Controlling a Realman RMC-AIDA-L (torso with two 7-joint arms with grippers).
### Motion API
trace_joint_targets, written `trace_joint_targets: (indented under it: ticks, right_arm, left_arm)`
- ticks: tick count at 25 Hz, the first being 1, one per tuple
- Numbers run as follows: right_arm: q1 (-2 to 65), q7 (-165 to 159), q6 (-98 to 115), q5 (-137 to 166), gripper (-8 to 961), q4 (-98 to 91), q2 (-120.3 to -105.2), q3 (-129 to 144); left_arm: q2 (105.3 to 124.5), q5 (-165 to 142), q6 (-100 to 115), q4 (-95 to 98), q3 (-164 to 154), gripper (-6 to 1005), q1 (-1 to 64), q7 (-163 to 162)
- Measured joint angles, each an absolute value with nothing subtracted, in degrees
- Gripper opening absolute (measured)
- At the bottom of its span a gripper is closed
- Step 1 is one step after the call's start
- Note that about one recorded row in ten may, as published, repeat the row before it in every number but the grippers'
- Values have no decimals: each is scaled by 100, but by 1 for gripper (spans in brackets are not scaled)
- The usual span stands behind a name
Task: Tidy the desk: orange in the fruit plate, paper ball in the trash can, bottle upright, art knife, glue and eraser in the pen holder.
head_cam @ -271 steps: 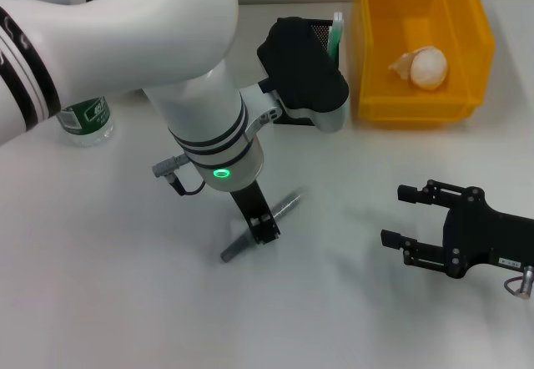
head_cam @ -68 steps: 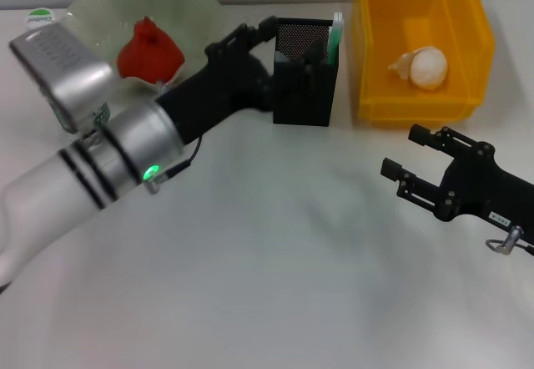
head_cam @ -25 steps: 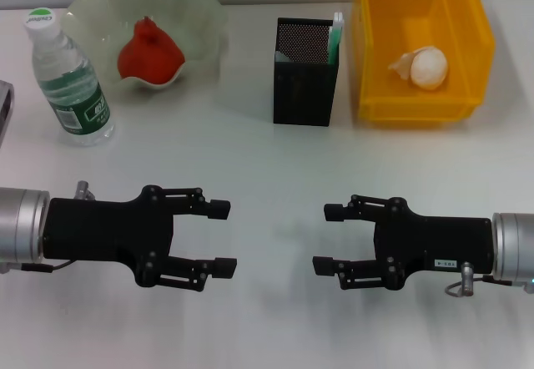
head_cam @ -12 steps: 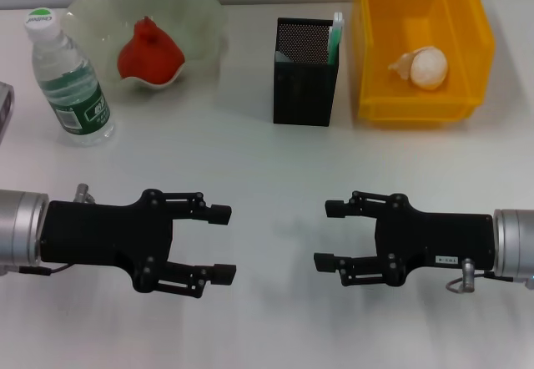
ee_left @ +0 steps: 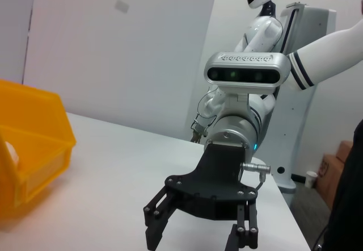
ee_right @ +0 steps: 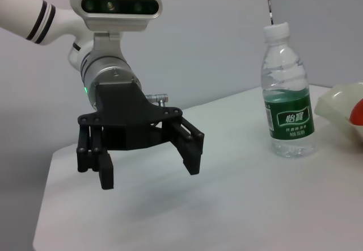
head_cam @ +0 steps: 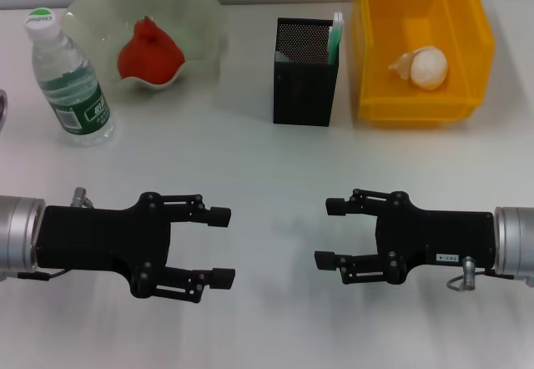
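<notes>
The orange (head_cam: pixel 148 52) lies in the pale-green fruit plate (head_cam: pixel 204 14) at the back left. The bottle (head_cam: pixel 71 85) stands upright beside the plate, and also shows in the right wrist view (ee_right: pixel 288 109). The black mesh pen holder (head_cam: pixel 303 93) stands at the back middle with a green-and-white stick (head_cam: pixel 336 35) poking out. The paper ball (head_cam: pixel 427 67) lies in the yellow trash can (head_cam: pixel 367 68). The art knife and eraser are out of view. My left gripper (head_cam: pixel 222 247) and right gripper (head_cam: pixel 329 234) hover open and empty near the front, facing each other.
The left wrist view shows the right gripper (ee_left: pixel 198 239) over the white table with the trash can (ee_left: pixel 34 149) beyond. The right wrist view shows the left gripper (ee_right: pixel 148 171), the fruit plate's rim (ee_right: pixel 340 106) and a bit of orange (ee_right: pixel 358 117).
The left arm, earlier at a grey knife on the table and then at the pen holder, has drawn back to the front. The knife is gone from the table. In the last second both grippers barely moved.
</notes>
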State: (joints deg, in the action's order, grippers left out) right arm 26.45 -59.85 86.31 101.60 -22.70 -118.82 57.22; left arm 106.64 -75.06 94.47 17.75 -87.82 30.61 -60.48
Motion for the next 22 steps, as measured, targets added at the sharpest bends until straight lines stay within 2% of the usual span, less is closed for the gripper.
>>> trace_joint_targets:
  ticks: [22]
  right_arm:
    - [2645,-5985,8664,10160,820,-2285,-11867,5721]
  left_arm:
    - [10679,-7510,9619,1785,-8555,800,2969,-5950]
